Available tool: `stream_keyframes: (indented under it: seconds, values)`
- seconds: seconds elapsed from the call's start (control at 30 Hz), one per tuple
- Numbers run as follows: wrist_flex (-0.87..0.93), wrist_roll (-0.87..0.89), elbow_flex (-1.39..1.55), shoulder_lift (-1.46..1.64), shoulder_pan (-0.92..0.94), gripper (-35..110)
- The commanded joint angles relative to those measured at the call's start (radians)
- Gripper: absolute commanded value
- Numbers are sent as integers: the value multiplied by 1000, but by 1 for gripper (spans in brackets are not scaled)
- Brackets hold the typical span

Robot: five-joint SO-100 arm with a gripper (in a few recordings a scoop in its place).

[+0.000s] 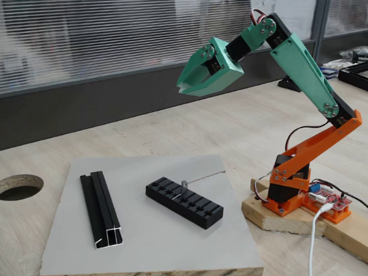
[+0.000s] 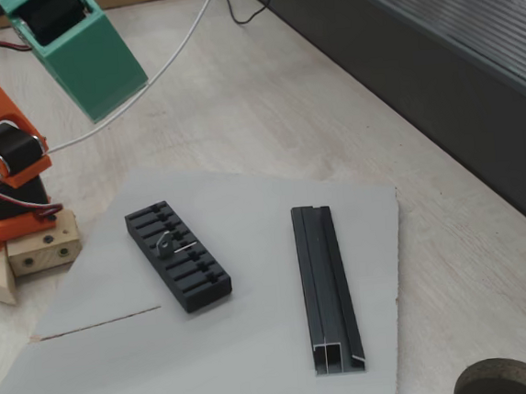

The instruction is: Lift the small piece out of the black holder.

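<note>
A board (image 1: pixel 167 247) is laid flat on the table (image 1: pixel 246 122). On the board, the holder (image 1: pixel 184 202) is placed near the arm's base (image 1: pixel 288 191), and the channel rail (image 1: pixel 100 211) is set well apart from it, on the side away from the base; in a fixed view (image 2: pixel 326 288) the rail is seen to the right of the holder (image 2: pixel 178 256). The small piece (image 1: pixel 184 185) is seated upright in a slot near the middle of the holder. The pincer (image 1: pixel 185 88) is held high above the board, behind the holder. A round hole (image 1: pixel 17 187) is cut in the table left of the board.
</note>
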Motion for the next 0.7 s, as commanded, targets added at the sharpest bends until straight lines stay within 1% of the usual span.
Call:
stream_keyframes:
  seconds: [0.0,0.2,0.47,0.67]
  values:
    - [9,6,15,-18,14,10]
    - [9,6,15,-236,5,10]
    - [9,5,20,-276,12,10]
    - [37,5,233,-273,5,10]
